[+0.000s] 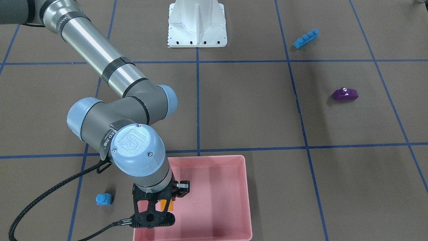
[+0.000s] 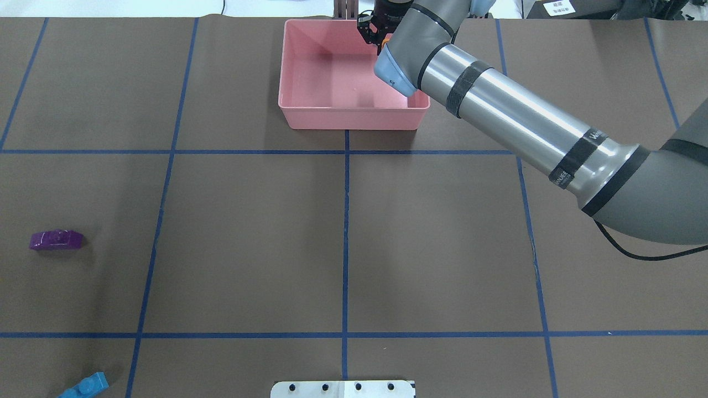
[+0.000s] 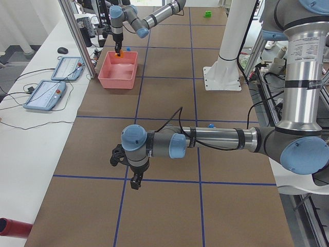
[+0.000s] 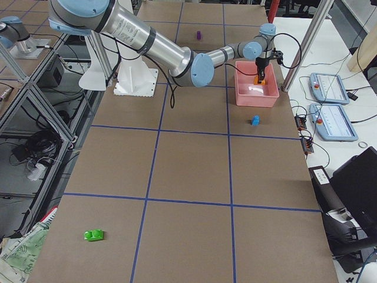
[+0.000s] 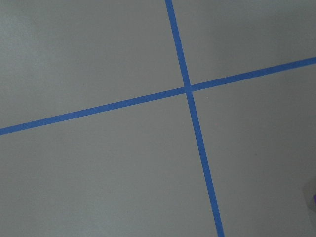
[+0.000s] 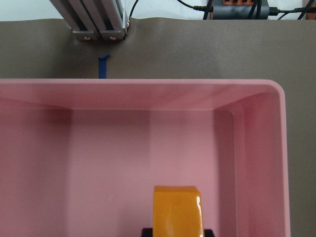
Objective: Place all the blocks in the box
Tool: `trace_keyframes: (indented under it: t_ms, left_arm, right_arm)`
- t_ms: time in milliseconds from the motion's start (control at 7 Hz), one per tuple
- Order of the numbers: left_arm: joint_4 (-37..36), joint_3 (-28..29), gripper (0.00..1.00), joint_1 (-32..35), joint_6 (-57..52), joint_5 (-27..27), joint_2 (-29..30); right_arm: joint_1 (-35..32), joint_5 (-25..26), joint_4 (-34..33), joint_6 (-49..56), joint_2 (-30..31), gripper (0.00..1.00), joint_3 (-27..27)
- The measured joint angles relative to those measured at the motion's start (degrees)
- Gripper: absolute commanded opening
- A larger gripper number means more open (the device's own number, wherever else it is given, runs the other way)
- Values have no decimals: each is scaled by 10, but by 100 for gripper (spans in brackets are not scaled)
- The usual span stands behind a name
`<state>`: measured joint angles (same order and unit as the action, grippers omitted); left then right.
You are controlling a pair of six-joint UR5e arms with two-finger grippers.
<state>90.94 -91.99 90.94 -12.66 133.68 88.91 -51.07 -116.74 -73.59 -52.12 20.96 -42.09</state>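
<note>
My right gripper [image 1: 169, 200] is shut on the orange block [image 6: 177, 210] and holds it upright over the pink box [image 1: 217, 214], near the box's wall on my right. The box floor [image 6: 123, 148] is bare in the right wrist view. The small blue block [image 1: 104, 199] lies on the table just outside the box. The purple block [image 1: 345, 94] and the long blue block [image 1: 305, 38] lie far off on my left side. The green block [image 4: 93, 235] lies at the table's far right end. My left gripper [image 3: 132, 177] hovers high over the table; I cannot tell whether it is open or shut.
The white robot base [image 1: 197, 25] stands at the table's middle edge. An aluminium post [image 6: 96, 19] rises just behind the box. Tablets [image 4: 333, 88] lie on the bench beyond it. Blue tape lines [image 5: 187, 89] cross the brown table.
</note>
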Motion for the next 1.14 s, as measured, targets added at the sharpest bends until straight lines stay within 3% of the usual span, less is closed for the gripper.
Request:
trace_keyframes:
  t_ms: [571,1143]
  left_arm:
    - [10,-2,100,-1,-3,18,4]
    - [86,10,100,-31,52,33,36]
  right_arm:
    - [3,19,3,0,0,100,1]
    - [-23,-6,-10,7,10,100,-25]
